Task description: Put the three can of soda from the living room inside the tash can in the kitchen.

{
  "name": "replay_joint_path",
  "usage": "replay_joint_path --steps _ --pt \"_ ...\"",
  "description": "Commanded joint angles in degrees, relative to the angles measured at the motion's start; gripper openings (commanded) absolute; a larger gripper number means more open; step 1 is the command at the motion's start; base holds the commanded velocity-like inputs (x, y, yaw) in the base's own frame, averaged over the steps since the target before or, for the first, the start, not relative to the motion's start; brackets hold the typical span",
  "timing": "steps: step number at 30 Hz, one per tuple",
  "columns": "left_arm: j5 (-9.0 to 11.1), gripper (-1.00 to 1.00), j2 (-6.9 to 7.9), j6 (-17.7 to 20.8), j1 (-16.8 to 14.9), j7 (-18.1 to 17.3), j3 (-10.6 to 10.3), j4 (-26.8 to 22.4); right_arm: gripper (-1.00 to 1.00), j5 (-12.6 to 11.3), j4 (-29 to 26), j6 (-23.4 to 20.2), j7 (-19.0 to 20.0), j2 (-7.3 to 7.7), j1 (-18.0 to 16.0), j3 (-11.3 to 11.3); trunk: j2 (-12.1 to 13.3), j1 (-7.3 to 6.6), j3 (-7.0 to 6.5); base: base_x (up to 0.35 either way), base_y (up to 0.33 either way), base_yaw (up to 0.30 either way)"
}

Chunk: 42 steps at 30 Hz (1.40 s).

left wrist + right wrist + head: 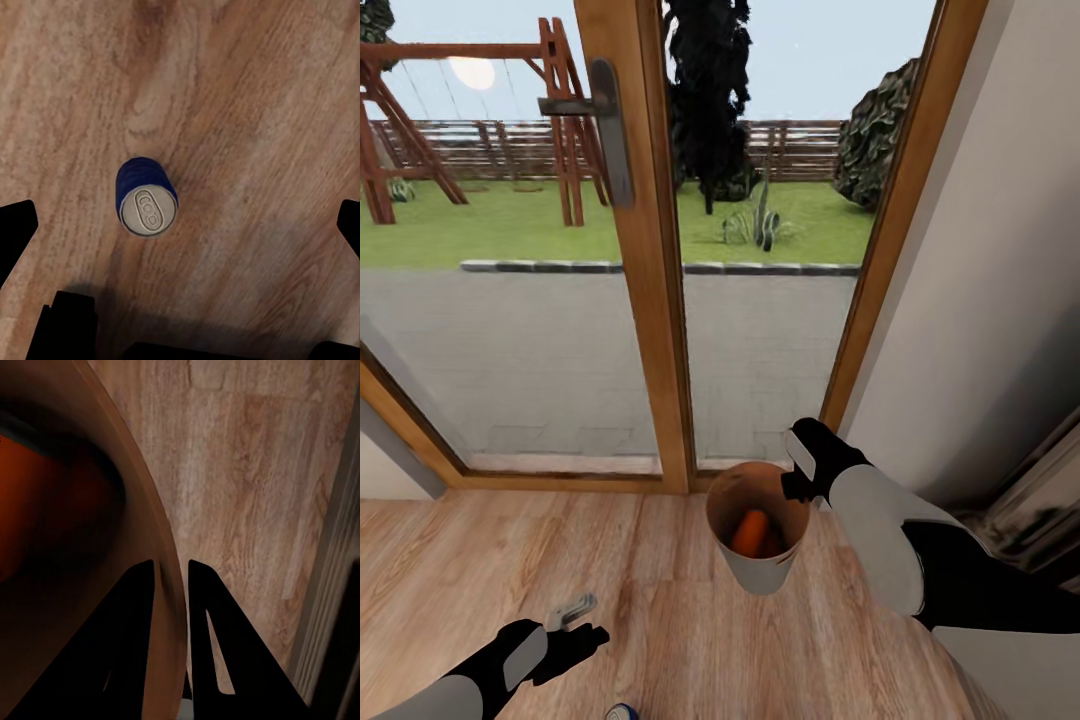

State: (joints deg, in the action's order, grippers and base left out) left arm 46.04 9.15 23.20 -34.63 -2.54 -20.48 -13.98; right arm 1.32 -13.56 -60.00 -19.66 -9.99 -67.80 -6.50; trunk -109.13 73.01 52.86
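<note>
Soda cans: one orange can [751, 532] is lying inside the trash can [757, 575], with what looks like a second orange shape tucked beside it, though I am not calling that for certain.
Blue can: the dark blue can [146, 196] is standing upright on the wood floor [660, 600], directly under the left gripper [575, 618]; its pale top is also peeking in at the bottom edge of the head view [622, 711].
Left gripper: hovering above the blue can, jaws spread wide, the black fingertips [15, 232] sitting well apart on either side and touching nothing.
Right gripper: the right gripper [798, 478] is pinching the rim of the trash can; in the right wrist view the two fingers [139, 607] are straddling the brown wall [161, 562], one inside, one outside, jaws narrow and gripping it.
Trash can: appears to be hanging lifted off the floor by that rim grip, just in front of the glass doors [650, 250].
Done so far: at least one can is sitting in the bin, possibly two.
Left to do: the blue can is waiting to be picked up and dropped in.
Next call: by my reading, the left arm is lining up to descend and close on the blue can; the wide opening is giving it plenty of room.
Watch out: a round can could tip or roll if nudged off-centre.
</note>
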Motion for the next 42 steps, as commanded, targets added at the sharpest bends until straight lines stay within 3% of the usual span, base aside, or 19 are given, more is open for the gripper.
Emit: replay_joint_path --steps 1,34,42 --pt "0.0 1.0 0.0 0.0 0.0 0.0 0.0 0.0 -1.0 -0.62 0.0 0.0 0.15 -0.01 -0.04 -0.18 -0.42 0.22 0.18 0.0 0.0 0.0" --pt "0.31 1.0 -1.48 -0.17 0.4 0.0 0.26 0.09 -1.0 -0.7 -0.03 0.0 0.14 -0.01 -0.06 -0.04 -13.66 7.47 6.1 0.0 0.0 0.0" --pt "0.32 1.0 -1.5 -0.25 0.62 0.0 0.27 0.09 -1.0 -0.83 -0.16 0.0 0.14 -0.01 -1.03 -0.05 -13.66 7.47 6.1 0.0 0.0 0.0"
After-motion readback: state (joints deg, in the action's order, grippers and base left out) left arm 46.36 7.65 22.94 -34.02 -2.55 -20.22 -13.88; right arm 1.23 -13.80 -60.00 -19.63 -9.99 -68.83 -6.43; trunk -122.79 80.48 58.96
